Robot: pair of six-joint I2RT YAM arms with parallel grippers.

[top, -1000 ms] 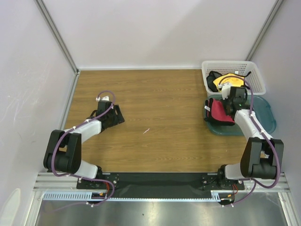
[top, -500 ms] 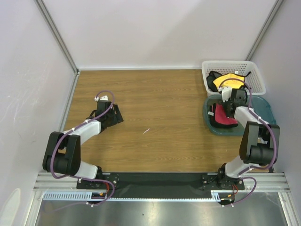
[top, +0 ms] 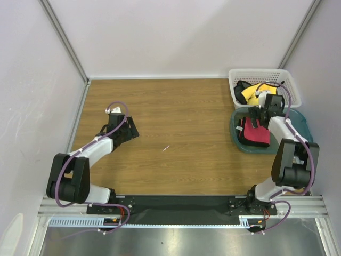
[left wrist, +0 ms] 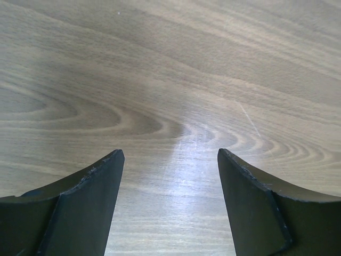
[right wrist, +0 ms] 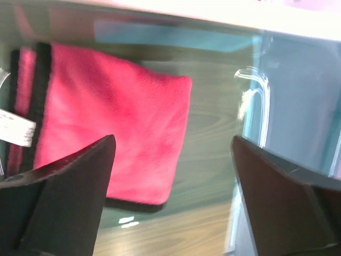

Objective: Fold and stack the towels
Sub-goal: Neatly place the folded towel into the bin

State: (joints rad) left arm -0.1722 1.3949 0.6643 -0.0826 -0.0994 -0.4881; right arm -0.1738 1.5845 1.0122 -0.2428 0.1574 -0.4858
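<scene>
A folded pink-red towel [top: 254, 133] with black edging lies flat in the teal tub [top: 303, 127]. In the right wrist view the same towel [right wrist: 106, 117] lies below and left of my right gripper [right wrist: 171, 140], which is open and holds nothing. From above, my right gripper [top: 258, 115] hovers over the tub's far edge. A yellow towel [top: 250, 92] and a dark one lie crumpled in the white basket [top: 256, 71]. My left gripper [top: 132, 129] is open and empty just above bare wood [left wrist: 170, 152].
The basket stands at the far right corner with the tub directly in front of it. White walls with metal posts close in the left, back and right sides. A small pale scrap [top: 165, 148] lies mid-table.
My right gripper has opened and let go of the red towel, which now lies in the tub. It has also drawn back toward the basket. The left arm barely shifted.
</scene>
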